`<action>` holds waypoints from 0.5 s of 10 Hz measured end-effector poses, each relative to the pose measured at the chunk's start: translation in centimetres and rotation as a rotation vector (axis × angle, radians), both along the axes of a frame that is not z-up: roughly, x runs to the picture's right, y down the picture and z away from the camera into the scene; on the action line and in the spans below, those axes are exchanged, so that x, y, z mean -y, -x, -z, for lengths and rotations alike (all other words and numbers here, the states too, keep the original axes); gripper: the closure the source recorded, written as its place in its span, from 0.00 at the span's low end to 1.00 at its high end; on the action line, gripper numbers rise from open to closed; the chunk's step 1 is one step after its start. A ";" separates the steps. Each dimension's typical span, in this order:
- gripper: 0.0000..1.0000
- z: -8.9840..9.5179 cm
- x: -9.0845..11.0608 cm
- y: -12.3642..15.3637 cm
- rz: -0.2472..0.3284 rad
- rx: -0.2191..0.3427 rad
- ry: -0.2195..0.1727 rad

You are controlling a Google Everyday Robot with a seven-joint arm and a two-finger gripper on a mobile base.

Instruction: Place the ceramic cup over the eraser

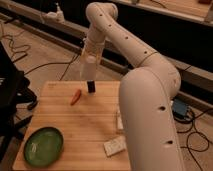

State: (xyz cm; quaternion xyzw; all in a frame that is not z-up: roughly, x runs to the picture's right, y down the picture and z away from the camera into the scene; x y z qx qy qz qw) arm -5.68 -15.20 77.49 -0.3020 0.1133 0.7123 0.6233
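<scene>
The ceramic cup (88, 68) is a small plain white cup. It hangs in my gripper (89, 64) high over the wooden table (90, 125). The gripper is shut on the cup, at the end of my white arm, which reaches in from the right. The eraser (91, 86) is a small dark upright block on the table. It stands beyond the cup, whose lower end is well above the eraser's top.
A small orange-red object (75, 96) lies left of the eraser. A green plate (44, 146) sits at the near left corner. A pale flat block (115, 146) lies near the front. My arm (150, 115) covers the table's right side. Cables run across the floor.
</scene>
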 end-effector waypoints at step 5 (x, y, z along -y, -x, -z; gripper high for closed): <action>1.00 -3.2 -1.4 -0.3 -0.017 0.003 0.076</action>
